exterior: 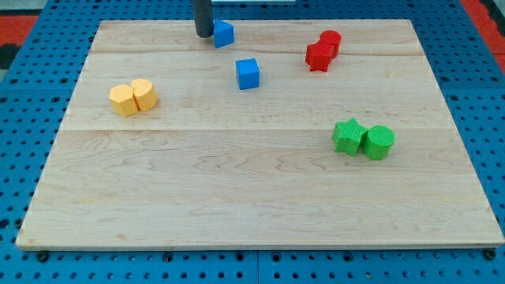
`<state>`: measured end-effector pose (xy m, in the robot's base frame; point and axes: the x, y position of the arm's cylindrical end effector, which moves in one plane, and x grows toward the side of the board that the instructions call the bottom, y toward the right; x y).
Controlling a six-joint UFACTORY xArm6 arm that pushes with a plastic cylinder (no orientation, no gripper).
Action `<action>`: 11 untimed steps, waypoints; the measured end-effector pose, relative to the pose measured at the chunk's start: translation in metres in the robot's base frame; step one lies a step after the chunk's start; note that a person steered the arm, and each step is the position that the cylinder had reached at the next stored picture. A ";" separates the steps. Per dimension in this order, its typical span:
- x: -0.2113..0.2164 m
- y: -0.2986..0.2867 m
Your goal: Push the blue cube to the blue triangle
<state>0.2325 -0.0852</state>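
A blue cube [248,73] sits on the wooden board [237,197], above its middle. A blue triangle [225,34] lies near the view's top edge of the board, up and a little left of the cube, with a gap between them. My tip [204,35] rests on the board just left of the blue triangle, close to it or touching it. The tip is well apart from the blue cube, up and to its left.
Two yellow blocks [132,97] sit touching at the view's left. Two red blocks [323,50] sit touching at the top right. A green star-like block [348,136] and a green cylinder [379,142] sit side by side at the right.
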 end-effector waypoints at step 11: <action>0.083 0.068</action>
